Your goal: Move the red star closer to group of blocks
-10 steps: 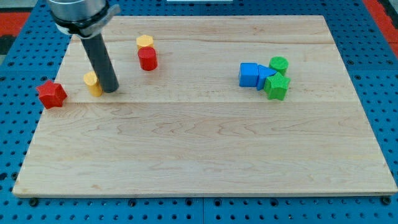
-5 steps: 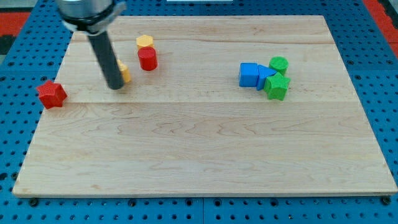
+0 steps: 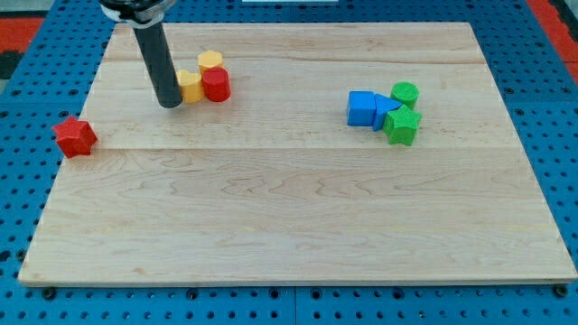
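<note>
My tip (image 3: 171,103), the bare lower end of a straight dark rod with no claw to open or hold anything, sits on the pale wooden board (image 3: 298,226) touching the left side of a small yellow block (image 3: 191,86), which is pressed against a red cylinder block (image 3: 216,84) with a yellow hexagonal block (image 3: 210,60) just behind. The red star-shaped block (image 3: 74,136) lies well apart at the board's left edge, untouched. To do this well, I judge the tip should circle to the star's left side and push through its centre toward these 3 blocks, since an off-centre push would spin it off the edge.
</note>
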